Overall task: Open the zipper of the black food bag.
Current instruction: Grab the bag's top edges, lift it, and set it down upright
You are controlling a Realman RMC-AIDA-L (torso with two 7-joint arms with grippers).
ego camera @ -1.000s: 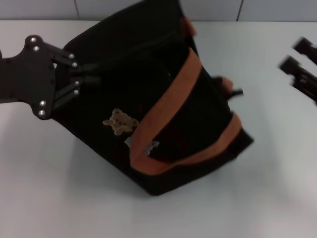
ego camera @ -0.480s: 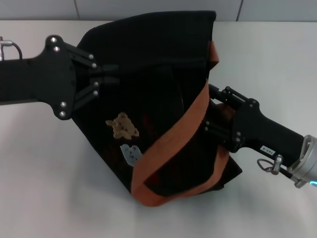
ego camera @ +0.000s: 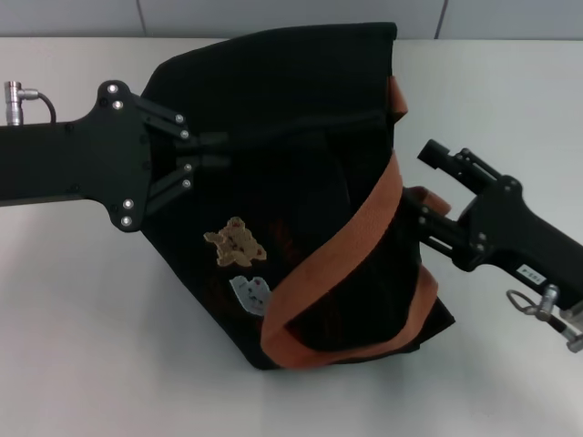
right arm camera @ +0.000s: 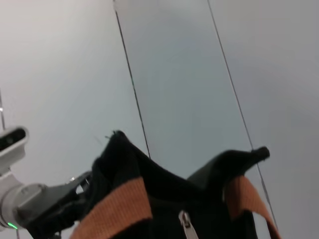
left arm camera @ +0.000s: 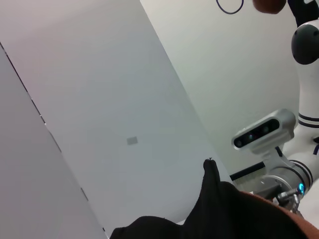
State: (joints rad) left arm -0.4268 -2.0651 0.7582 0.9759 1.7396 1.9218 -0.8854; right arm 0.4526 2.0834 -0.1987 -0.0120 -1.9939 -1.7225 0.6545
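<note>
Bracing comes first: my left tool (ego camera: 214,153) is pinched onto the fabric at the left end of the black food bag (ego camera: 291,118), up near its top edge, and I judge that hold is there to keep the bag from sliding or twisting once the slider gets pulled. The bag stands skewed in the middle of the white desk (ego camera: 82,337), its orange-brown strap (ego camera: 346,238) draped across the front below the small bear patch (ego camera: 234,241).

My right tool (ego camera: 421,198) sits at the opposite end of the bag, pressed in against the fabric by the strap's far anchor; its fingertips are in view beside the bag, and I can tell that they are spread. From my right wrist camera the zipper (right arm camera: 185,225) shows its silver slider right at the near end of the track, between the two straps, so I take the zipper as unopened and this reach as aimed at that pull tab.

Desk surface is plain, matte and pale. Behind it rise light grey wall panels (right arm camera: 169,74) with thin dark seams.
</note>
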